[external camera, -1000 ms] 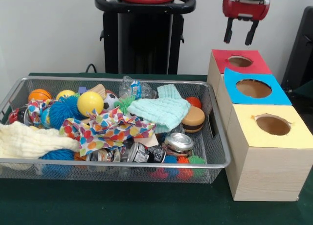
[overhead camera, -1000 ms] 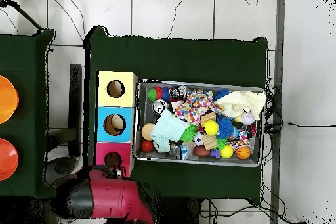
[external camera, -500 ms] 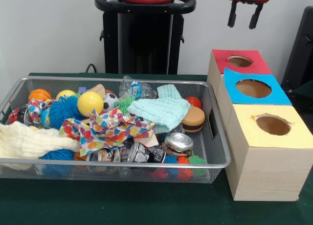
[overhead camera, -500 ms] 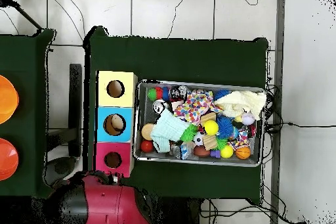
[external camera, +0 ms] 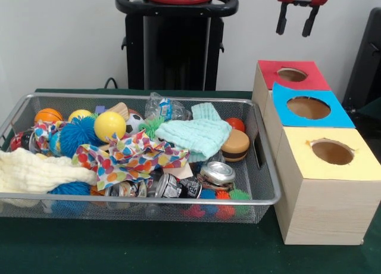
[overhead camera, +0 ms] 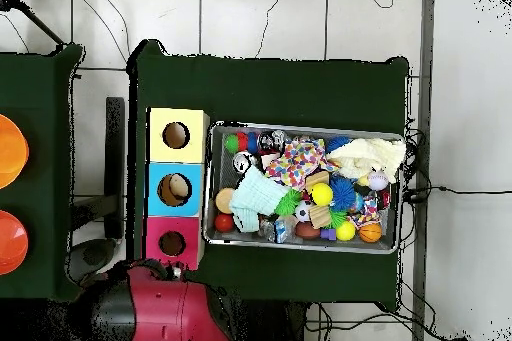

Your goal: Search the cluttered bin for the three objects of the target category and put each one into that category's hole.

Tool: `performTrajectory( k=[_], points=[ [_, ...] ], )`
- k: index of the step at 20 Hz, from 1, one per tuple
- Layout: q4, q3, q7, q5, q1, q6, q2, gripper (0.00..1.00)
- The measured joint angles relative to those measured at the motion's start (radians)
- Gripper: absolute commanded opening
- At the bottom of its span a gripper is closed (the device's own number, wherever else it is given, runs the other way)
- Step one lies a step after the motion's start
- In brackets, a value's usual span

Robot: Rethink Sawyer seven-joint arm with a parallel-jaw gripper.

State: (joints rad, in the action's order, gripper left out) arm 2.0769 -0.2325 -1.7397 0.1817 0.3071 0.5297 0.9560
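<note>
The wire mesh bin (external camera: pixel 149 198) sits on the green table, full of clutter; it also shows in the overhead view (overhead camera: pixel 303 126). No plush animal shows in it; any there are hidden under the cloths and balls. The red-ringed hole (external camera: pixel 292 74) is the farthest one on the pale wood box, seen in the overhead view (overhead camera: pixel 172 244) too. My gripper (external camera: pixel 294 24) hangs high above that hole, open and empty, with only its fingers and red wrist showing at the top edge. My red arm (overhead camera: pixel 160 312) lies at the bottom of the overhead view.
The bin holds a yellow ball (external camera: pixel 109 125), a blue spiky ball (external camera: pixel 74 134), a mint cloth (external camera: pixel 193 134), a dotted cloth (external camera: pixel 134 158), a toy hamburger (external camera: pixel 235 144) and cans (external camera: pixel 217 173). The blue-ringed hole (external camera: pixel 308 107) and yellow-ringed hole (external camera: pixel 332 152) lie nearer the camera.
My gripper has risen straight up from just above the red-ringed hole, still open and empty. It has barely moved in the last half second. The bin's contents have not moved.
</note>
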Motion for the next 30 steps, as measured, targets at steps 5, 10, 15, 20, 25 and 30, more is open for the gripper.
performTrajectory(
  k=[5, 10, 15, 20, 25, 30],
  points=[
    [0.001, 0.001, 0.0, 0.0, -0.026, -0.001, -0.001, 1.0],
    [0.0, 0.003, 0.0, 0.0, -0.078, -0.001, -0.001, 1.0],
    [-0.01, 0.004, 0.0, -0.002, -0.128, -0.001, -0.001, 1.0],
    [-0.036, 0.004, 0.0, -0.016, -0.146, -0.001, -0.008, 1.0],
    [-0.088, 0.004, 0.0, -0.031, -0.152, 0.013, -0.034, 1.0],
    [-0.131, 0.005, 0.0, -0.034, -0.152, 0.048, -0.055, 1.0]
  ],
)
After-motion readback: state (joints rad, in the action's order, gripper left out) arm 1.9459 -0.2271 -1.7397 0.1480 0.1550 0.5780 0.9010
